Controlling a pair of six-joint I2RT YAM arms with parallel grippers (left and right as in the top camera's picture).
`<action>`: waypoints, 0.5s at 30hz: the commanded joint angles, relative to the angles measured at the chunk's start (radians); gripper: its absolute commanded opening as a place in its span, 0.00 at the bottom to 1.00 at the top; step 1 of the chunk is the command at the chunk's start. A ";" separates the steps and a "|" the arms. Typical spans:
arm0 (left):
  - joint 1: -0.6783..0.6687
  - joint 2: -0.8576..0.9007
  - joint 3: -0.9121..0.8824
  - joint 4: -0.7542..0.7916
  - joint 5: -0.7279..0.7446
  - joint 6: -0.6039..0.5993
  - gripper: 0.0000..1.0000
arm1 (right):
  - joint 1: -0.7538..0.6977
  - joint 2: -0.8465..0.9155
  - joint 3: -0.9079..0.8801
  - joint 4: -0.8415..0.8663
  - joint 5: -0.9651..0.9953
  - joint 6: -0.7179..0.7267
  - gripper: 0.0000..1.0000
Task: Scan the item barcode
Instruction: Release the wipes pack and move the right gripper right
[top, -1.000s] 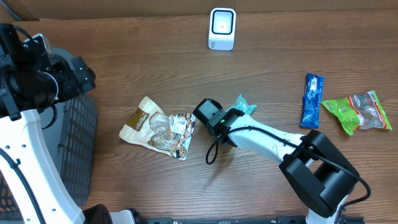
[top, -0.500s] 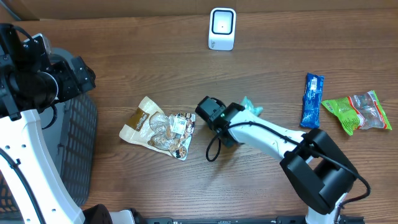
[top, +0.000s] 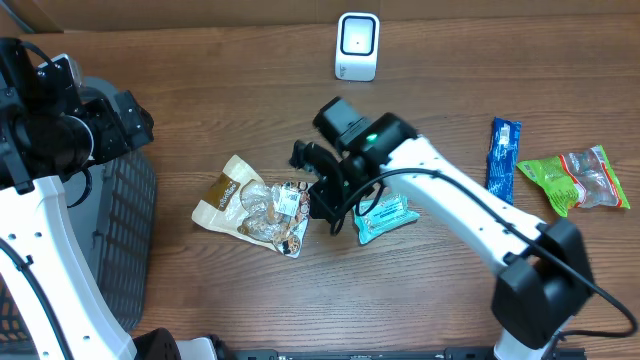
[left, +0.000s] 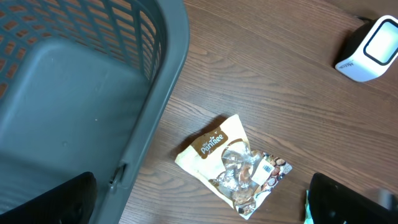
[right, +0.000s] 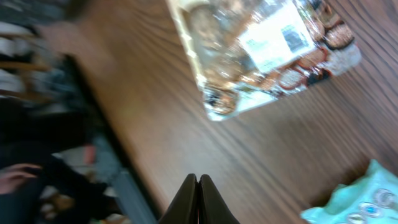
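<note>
We hold nothing to the scanner (top: 357, 45) yet: our right gripper (right: 198, 180) is pinched shut, empty, between the brown snack pouch (top: 255, 205) and the teal packet (top: 385, 215); our left gripper (left: 199, 200) gapes wide.

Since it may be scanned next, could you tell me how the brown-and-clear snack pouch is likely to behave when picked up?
The snack pouch looks like thin, crinkled film, so it would probably sag from a pinched edge. Its glossy clear window may be slippery. The lumpy contents look like loose biscuits: likely light, but crushable.
</note>
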 joint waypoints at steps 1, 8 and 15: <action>-0.005 -0.011 0.017 0.001 0.008 -0.018 1.00 | -0.066 -0.026 0.016 -0.038 0.071 0.107 0.08; -0.005 -0.011 0.017 0.001 0.008 -0.018 1.00 | -0.211 -0.025 -0.023 -0.123 0.351 0.393 0.89; -0.005 -0.011 0.017 0.001 0.008 -0.018 1.00 | -0.430 -0.022 -0.158 -0.046 0.166 0.136 0.92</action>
